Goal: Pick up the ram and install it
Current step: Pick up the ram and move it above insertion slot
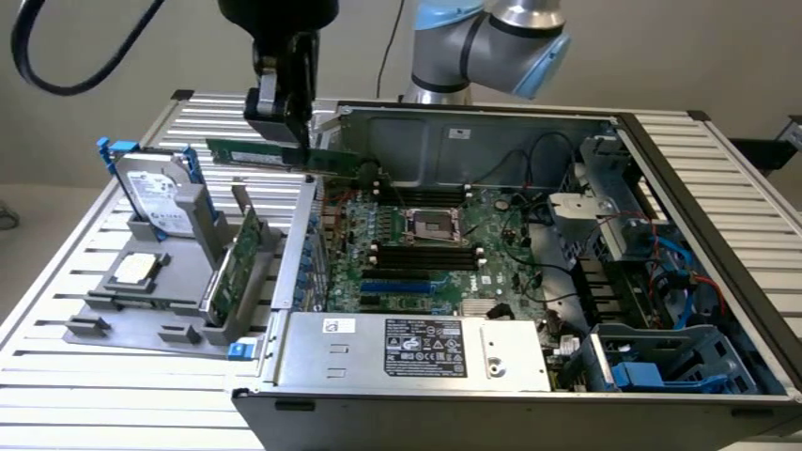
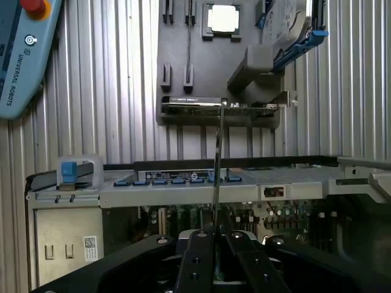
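Your gripper [image 1: 296, 141] is clamped on the ram [image 1: 251, 152]; its 2 fingers [image 2: 197, 262] are pressed against the stick's flat faces, and the wrist view shows the stick edge-on, as a thin line rising from between them. The ram hangs level in the air, touching nothing but the gripper; it sits above the wall of the open computer case [image 1: 476, 141] on the exterior view's left, with 1 end out over the table [image 1: 126, 385] and the other over the inside of the case. Below it in the case lies the motherboard [image 1: 426, 277], and the power supply [image 1: 414, 348] fills the case's near edge. Beside the case, toward the table's edge on the exterior view's left, a grey fixture [image 1: 138, 315] carries 3 parts: a hard drive [image 1: 157, 193] standing upright, an expansion card [image 1: 240, 258] on edge, and a silver processor chip [image 1: 131, 271] lying flat. A teach pendant [image 2: 24, 55] rests on the table slats.
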